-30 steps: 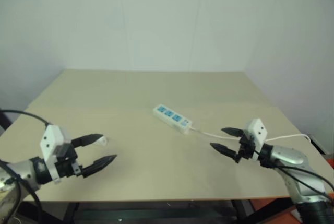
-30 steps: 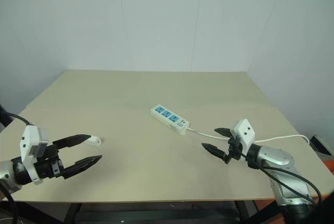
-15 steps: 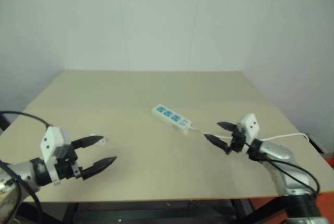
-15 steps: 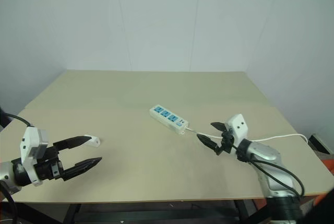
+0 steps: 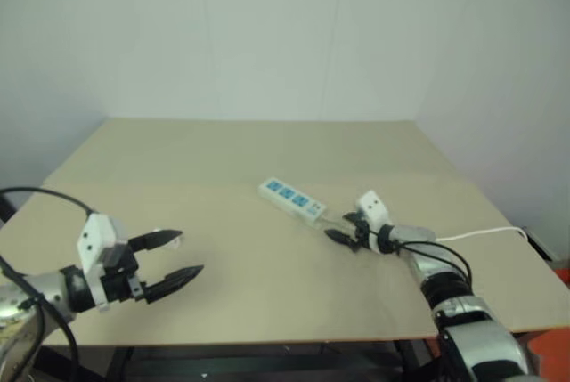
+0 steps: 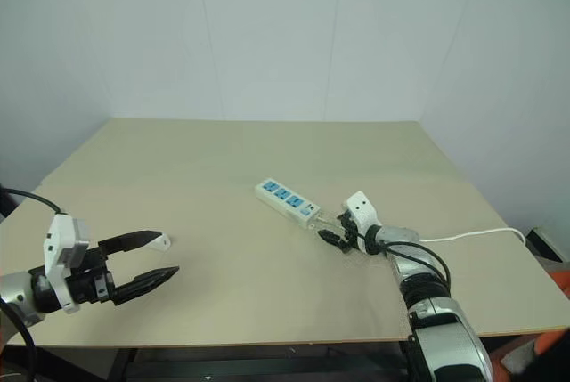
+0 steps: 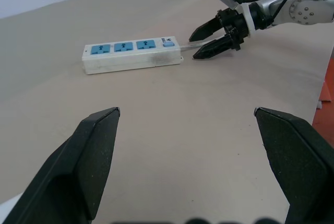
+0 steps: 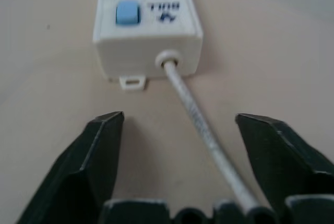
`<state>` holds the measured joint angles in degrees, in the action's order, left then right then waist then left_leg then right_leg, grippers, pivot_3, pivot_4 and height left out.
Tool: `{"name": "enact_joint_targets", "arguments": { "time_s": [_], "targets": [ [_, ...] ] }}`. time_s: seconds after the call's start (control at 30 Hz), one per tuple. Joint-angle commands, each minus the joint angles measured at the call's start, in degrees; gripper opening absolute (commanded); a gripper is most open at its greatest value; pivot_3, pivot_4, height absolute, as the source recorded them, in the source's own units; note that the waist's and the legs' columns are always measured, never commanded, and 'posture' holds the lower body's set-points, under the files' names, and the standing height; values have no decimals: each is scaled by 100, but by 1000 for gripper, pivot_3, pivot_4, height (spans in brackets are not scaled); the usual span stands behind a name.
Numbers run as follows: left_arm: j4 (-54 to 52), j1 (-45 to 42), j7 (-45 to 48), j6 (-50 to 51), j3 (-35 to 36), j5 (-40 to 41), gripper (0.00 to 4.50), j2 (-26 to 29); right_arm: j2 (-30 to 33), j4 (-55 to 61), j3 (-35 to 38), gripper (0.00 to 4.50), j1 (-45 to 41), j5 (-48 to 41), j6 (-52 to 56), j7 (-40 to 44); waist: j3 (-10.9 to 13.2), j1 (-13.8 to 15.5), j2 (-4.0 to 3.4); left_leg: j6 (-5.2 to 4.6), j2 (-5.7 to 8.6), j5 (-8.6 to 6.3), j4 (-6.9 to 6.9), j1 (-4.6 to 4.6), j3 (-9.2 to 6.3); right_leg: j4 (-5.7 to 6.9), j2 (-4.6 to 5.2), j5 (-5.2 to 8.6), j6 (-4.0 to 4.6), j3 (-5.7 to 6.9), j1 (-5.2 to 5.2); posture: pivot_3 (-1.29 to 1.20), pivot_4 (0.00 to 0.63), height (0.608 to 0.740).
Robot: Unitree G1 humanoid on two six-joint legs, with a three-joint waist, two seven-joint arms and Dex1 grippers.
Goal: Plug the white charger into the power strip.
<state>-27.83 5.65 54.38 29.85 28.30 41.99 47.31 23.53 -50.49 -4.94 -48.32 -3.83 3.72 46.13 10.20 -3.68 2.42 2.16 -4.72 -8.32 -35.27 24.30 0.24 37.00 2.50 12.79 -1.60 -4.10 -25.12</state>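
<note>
Cataloguing from the task's items outward. White charger (image 6: 159,240): lying loose on the surface at my left, below the upper finger of the left gripper (image 6: 147,262), not held. Left jaws: spread wide, empty, hovering well above the surface.

Power strip (image 6: 289,201): flat near mid-surface, three blue sockets face up, angled so its switch end points toward my right arm. Well apart from the charger. Cord (image 8: 201,122): leaves that switch end and runs off toward the right edge of the surface.

Right gripper (image 6: 331,231): low, just short of the strip's cord end. Right jaws: part open, empty, one finger either side of the cord, touching neither cord nor strip as far as I can tell.

Surface (image 6: 249,146): plain tan top.

Step in hand, as I judge it: gripping the cord just behind the strip with the right arm. To do this well I would grip the cord close to the strip, keep the sockets uncovered, and only then have the left jaws take the charger squarely, prongs free. Prong orientation too small to tell.
</note>
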Motion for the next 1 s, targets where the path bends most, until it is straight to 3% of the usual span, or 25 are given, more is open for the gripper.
{"name": "enact_joint_targets", "arguments": {
  "time_s": [0.03,0.27,0.33,0.53,0.73,0.93,1.0],
  "targets": [
    [-138,70,-42,-158,165,-9,4500,-24,-20,-394,-18,2848,-257,149,-298,127,0,-28,0,0,0,0,0,-1,0,1,0,0,0,0,0,0,150,740],
    [-169,107,-65,-167,181,5,4500,-28,-126,-860,35,400,-492,232,-511,251,0,-52,0,0,-1,0,2,-6,0,2,-2,0,0,-1,2,0,150,740],
    [-170,103,-65,-170,180,9,4500,-29,-138,-872,47,27,-505,244,-544,285,0,-51,0,0,-1,0,2,-7,0,3,-3,0,0,-1,2,0,150,740],
    [-157,82,-48,-174,172,32,4500,-17,-90,-322,71,27,-264,121,-671,757,0,-50,0,0,-1,0,4,-6,0,3,-3,0,0,-1,2,0,150,740],
    [-111,23,-26,-166,112,69,4500,25,57,2027,29,27,833,-264,-159,1278,1,-35,-1,0,-2,0,10,-1,0,3,-3,2,0,-1,-4,0,150,740],
    [-54,-52,16,-143,63,84,4500,72,111,3186,-39,27,1492,-307,389,1226,0,-39,-1,1,-2,-1,9,-11,1,9,-3,1,0,-1,-3,0,150,740],
    [-44,-89,36,-129,30,88,4500,79,86,3302,-48,706,1612,-339,519,1196,0,-34,-1,1,-2,-1,9,-11,0,9,-3,2,2,0,-3,0,150,740]
  ]
}}
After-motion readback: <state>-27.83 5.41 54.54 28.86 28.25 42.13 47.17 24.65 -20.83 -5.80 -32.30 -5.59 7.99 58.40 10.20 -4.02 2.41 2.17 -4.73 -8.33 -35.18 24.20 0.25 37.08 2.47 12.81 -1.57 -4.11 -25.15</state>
